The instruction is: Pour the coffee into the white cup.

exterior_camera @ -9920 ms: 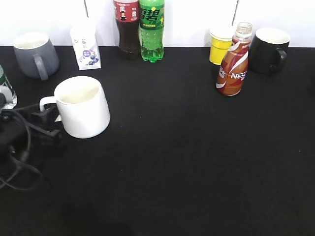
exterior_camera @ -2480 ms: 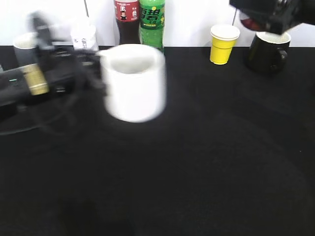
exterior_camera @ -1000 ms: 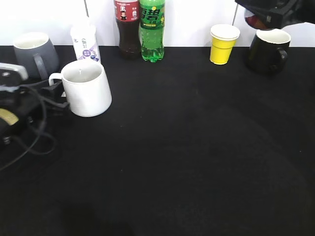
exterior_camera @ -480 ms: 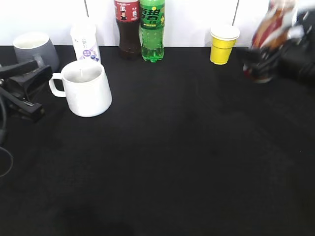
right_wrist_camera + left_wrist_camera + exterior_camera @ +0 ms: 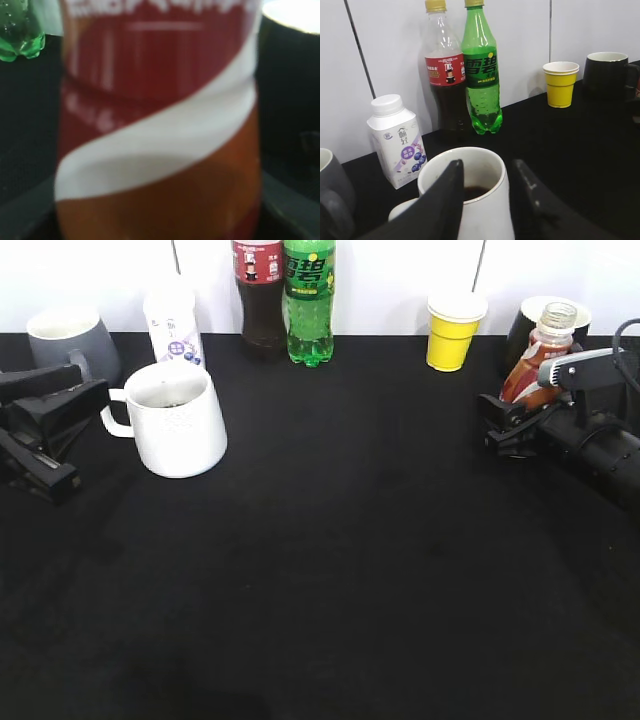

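Note:
The white cup [image 5: 178, 432] stands on the black table at the left, handle to the left, with dark coffee in it [image 5: 475, 191]. My left gripper [image 5: 88, 435] is open just left of the handle and not touching it. In the left wrist view its fingers [image 5: 487, 167] frame the cup [image 5: 485, 220]. The red-and-orange coffee bottle [image 5: 535, 375] stands upright and uncapped at the far right. My right gripper [image 5: 497, 423] is shut round its lower part. The bottle [image 5: 157, 125] fills the right wrist view, blurred.
A black mug [image 5: 522, 325] stands right behind the bottle and a yellow paper cup [image 5: 452, 332] to its left. At the back are a cola bottle [image 5: 259, 295], a green soda bottle [image 5: 308, 300], a milk carton [image 5: 172, 325] and a grey mug [image 5: 72, 338].
My right gripper has come down from the upper right with the coffee bottle, which now stands upright by the black mug. The left gripper has risen; the cup now stands further back.

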Controlling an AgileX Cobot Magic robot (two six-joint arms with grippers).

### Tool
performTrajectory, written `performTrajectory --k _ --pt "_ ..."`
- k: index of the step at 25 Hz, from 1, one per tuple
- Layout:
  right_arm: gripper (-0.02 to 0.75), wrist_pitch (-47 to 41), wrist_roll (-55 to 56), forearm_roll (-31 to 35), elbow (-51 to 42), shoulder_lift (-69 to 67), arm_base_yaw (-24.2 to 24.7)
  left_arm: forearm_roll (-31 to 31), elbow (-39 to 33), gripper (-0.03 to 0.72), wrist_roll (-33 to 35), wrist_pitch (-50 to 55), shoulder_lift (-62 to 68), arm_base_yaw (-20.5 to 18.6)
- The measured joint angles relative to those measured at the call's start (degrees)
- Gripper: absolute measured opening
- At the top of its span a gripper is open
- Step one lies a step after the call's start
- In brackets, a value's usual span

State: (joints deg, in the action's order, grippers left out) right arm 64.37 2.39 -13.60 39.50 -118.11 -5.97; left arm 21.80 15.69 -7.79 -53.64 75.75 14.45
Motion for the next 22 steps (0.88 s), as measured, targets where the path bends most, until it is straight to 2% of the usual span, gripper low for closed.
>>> performTrajectory --k 5,12,15,17,18,20,22 --pt "0.602 0.2 1.1 0.4 -1.6 1.0 0.0 0.0 0.0 0.241 0.0 0.0 0.0 0.0" --pt "0.606 0.1 1.3 3.9 -13.8 9.2 0.0 -0.1 0.0 0.241 0.0 1.3 0.0 0.0" --pt "0.606 -5.2 1.3 5.2 -19.0 16.4 0.0 -1.0 0.0 0.241 -1.5 7.1 0.0 0.0" --pt "0.605 -12.8 1.3 5.2 -20.2 22.9 0.0 -1.6 0.6 0.241 -6.6 14.1 0.0 0.0" --pt "0.604 -18.8 1.4 5.1 -20.2 26.7 0.0 -1.5 2.4 0.241 -9.5 21.1 0.0 0.0" --pt "0.597 -35.0 1.5 5.1 -18.0 32.9 0.0 -1.4 7.7 0.241 -12.4 36.0 -0.5 0.4" --pt "0.596 -51.1 5.0 5.1 -13.5 38.2 0.0 -3.3 13.5 0.241 -13.2 50.5 -4.3 3.8"
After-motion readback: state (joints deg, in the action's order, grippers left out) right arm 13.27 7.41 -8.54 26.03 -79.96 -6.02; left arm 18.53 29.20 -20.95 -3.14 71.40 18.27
